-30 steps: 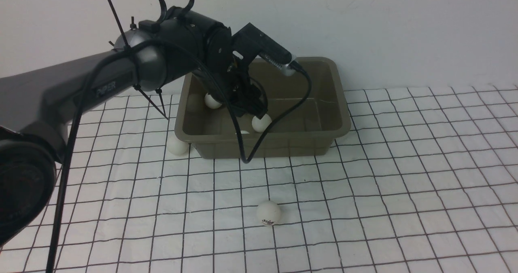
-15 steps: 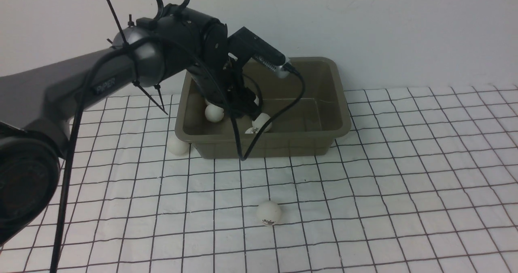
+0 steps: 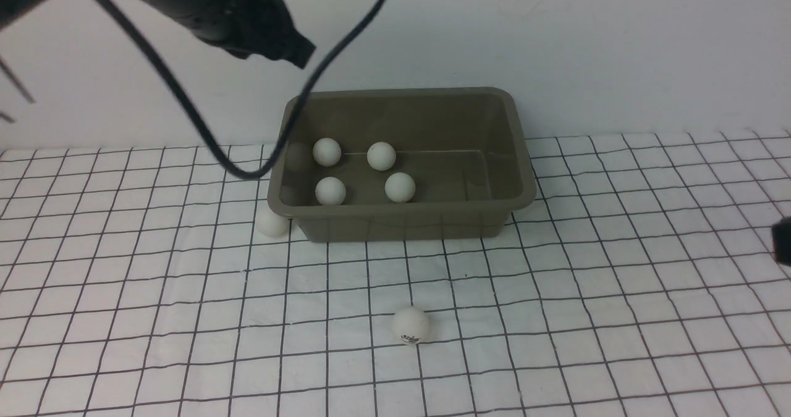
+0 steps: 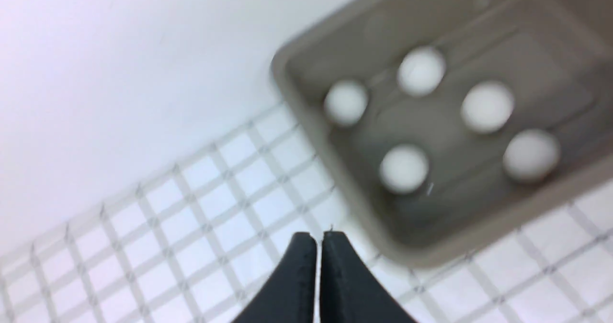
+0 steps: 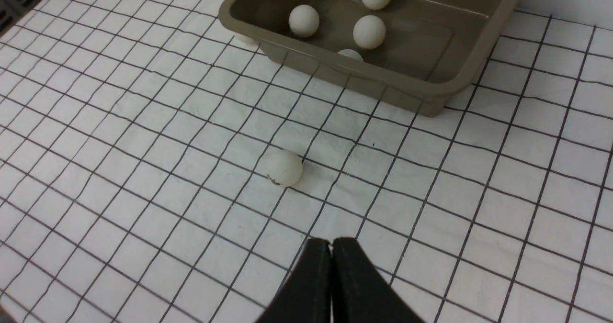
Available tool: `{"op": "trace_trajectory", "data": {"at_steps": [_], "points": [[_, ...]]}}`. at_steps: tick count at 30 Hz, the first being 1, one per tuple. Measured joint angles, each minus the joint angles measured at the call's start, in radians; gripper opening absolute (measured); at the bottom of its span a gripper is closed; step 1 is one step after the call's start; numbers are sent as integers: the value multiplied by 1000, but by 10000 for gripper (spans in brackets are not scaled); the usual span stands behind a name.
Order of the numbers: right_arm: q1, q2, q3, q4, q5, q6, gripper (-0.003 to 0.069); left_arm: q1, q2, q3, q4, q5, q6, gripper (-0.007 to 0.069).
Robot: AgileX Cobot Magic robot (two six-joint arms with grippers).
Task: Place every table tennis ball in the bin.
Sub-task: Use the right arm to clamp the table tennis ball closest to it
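Note:
The olive-grey bin (image 3: 523, 179) stands at the back of the checked cloth, and several white table tennis balls (image 3: 381, 156) lie inside it. One ball (image 3: 272, 222) rests on the cloth against the bin's front left corner. Another ball (image 3: 410, 325), with a printed logo, lies in the open in front of the bin and also shows as the ball (image 5: 283, 168) in the right wrist view. My left gripper (image 4: 319, 237) is shut and empty, raised above the cloth beside the bin (image 4: 306, 122). My right gripper (image 5: 331, 241) is shut and empty, above the cloth short of the logo ball.
A white wall runs close behind the bin. The left arm (image 3: 235, 15) and its black cable (image 3: 204, 133) hang over the back left. A dark bit of the right arm (image 3: 783, 244) shows at the right edge.
The left arm has risen out of the bin and swung up to the left. Its jaws have gone from open to shut, with nothing in them.

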Motion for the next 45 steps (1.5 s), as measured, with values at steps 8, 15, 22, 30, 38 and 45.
{"op": "trace_trajectory", "data": {"at_steps": [8, 15, 22, 30, 38, 45], "points": [[196, 248, 2, -2, -192, -34, -7, 179, -304, 430, -150, -103, 76, -4], [450, 439, 2, -175, -384, 150, -7, 199, -419, 575, -240, -102, 137, -4], [577, 671, -45, -487, -433, 471, -7, 199, -501, 596, -249, -56, 140, -4], [604, 876, -226, -635, -375, 633, -6, 199, -617, 596, -250, 31, 140, -4], [605, 1060, -489, -548, -195, 616, 120, 199, -728, 596, -225, 105, 137, -4], [606, 1143, -548, -459, -125, 594, 314, 199, -802, 596, -220, 164, 137, -3]]}}
